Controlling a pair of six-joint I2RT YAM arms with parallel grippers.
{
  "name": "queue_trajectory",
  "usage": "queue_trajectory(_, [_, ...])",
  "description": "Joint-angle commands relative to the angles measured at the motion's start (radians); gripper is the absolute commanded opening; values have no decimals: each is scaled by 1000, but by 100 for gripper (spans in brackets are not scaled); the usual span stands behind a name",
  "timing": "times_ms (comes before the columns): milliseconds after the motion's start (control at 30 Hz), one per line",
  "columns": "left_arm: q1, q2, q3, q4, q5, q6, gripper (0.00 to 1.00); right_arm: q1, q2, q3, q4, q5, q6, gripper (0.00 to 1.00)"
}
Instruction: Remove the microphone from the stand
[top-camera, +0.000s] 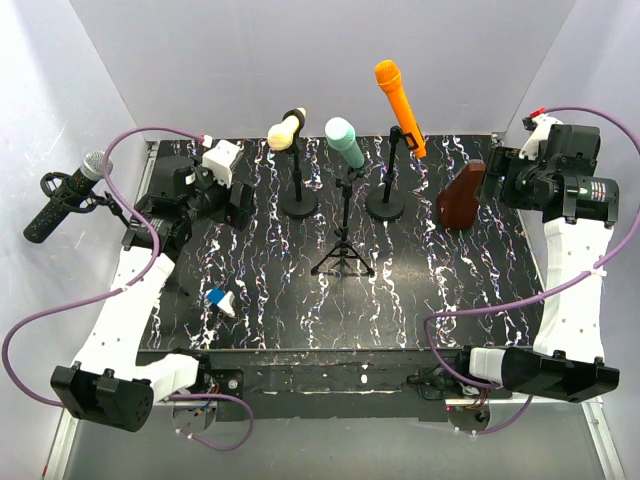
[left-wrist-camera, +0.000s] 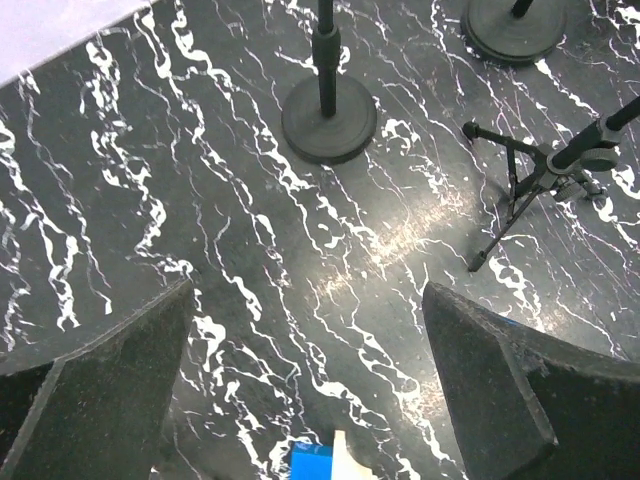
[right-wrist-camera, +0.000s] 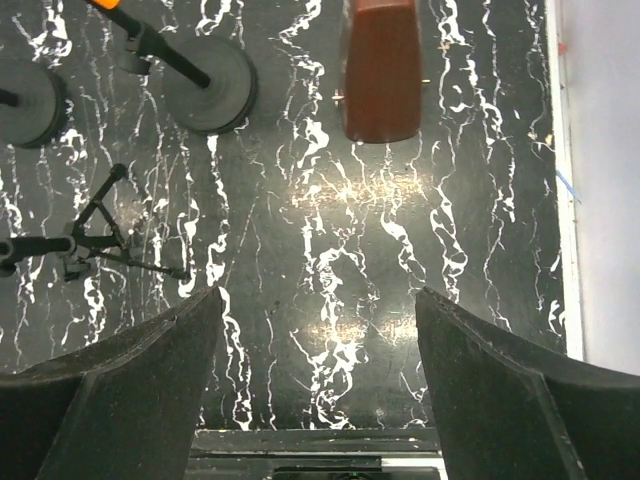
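at the far middle of the marbled table (top-camera: 270, 300), three microphones clipped in stands: cream microphone (top-camera: 285, 129) on the left, teal microphone (top-camera: 345, 141) on the tripod (top-camera: 343, 255), orange microphone (top-camera: 399, 105) on the right, long axis slanting from 11 to 5 o'clock. unclear which is meant. left gripper (left-wrist-camera: 308, 300) spread wide, empty, cream microphone near at its 1 o'clock in the top view. right gripper (right-wrist-camera: 320, 300) less wide, holding nothing, orange microphone farther off at 10 o'clock, brown block (top-camera: 460, 196) just beside. likely the left arm's reach.

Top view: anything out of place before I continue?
The black microphone juts past the left edge of the table, toward the wall; a small blue-and-white object lies loose on it.
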Motion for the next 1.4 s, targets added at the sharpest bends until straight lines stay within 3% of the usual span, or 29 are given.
queue_trajectory(0, [-5, 5, -27, 17, -45, -68, 98, 2, -41, -1, 9, -129, -75, 84])
queue_trajectory(167, [-11, 19, 19, -4, 64, -61, 98, 1, -73, -41, -16, -439, -247, 81])
queue_trajectory(267, [-23, 54, 71, -27, 82, -52, 92, 4, -99, -61, 4, -617, -295, 80])
queue_trajectory(467, [-23, 90, 118, -26, 231, 19, 89, 44, -119, -39, 67, -737, -408, 80])
queue_trajectory(567, [-22, 111, 139, -34, 338, 21, 90, 91, -104, -15, 110, -753, -453, 82])
queue_trajectory(733, [-23, 136, 222, -72, 349, 39, 92, 276, 37, 177, 16, -783, -523, 81])
queue_trajectory(967, [-23, 117, 259, -90, 360, 111, 93, 448, 67, 119, 341, -713, -456, 83])
queue_trajectory(1200, [-22, 131, 341, -96, 385, 134, 93, 531, 131, 116, 518, -675, -447, 83])
queue_trajectory(1367, [-28, 177, 484, -109, 504, 116, 93, 544, 148, 105, 545, -658, -454, 83])
